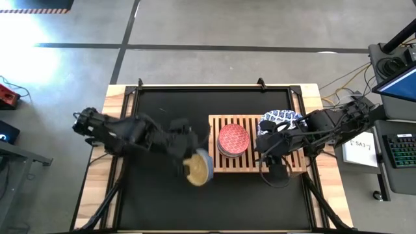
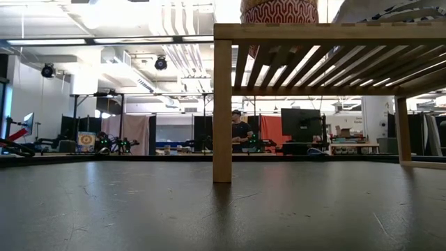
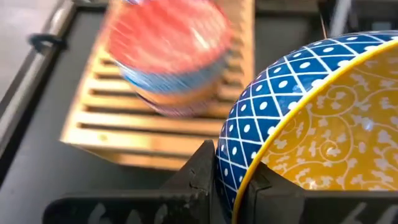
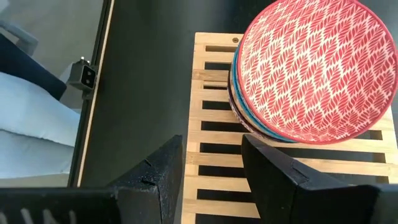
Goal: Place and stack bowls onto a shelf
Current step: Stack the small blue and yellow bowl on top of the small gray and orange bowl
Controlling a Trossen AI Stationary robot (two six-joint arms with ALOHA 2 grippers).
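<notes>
My left gripper point(image 1: 188, 161) is shut on a bowl point(image 1: 199, 168) that is yellow inside and blue with white dots outside point(image 3: 311, 124). It holds the bowl by the near left corner of the light-wood slatted shelf point(image 1: 253, 123). A red patterned bowl point(image 1: 233, 140) tops a stack of small bowls on the shelf's left part, and also shows in the right wrist view point(image 4: 311, 68). A white bowl with blue pattern point(image 1: 281, 118) sits on the shelf's far right. My right gripper point(image 4: 211, 165) is open and empty over the shelf's near right part point(image 1: 273, 159). My left gripper pinches the yellow bowl's rim point(image 3: 239, 168), one finger on the blue outside point(image 3: 202, 171) and one on the yellow inside point(image 3: 270, 186). The bowl is tilted and lifted clear of the table, its opening partly upward.
The shelf stands on legs point(image 2: 222, 104) on the black table mat point(image 1: 162, 201), with open mat to its left and near side. A laptop, keyboard and cables point(image 1: 396, 130) lie off the table's right edge. A person point(image 2: 240, 132) stands far behind in the room.
</notes>
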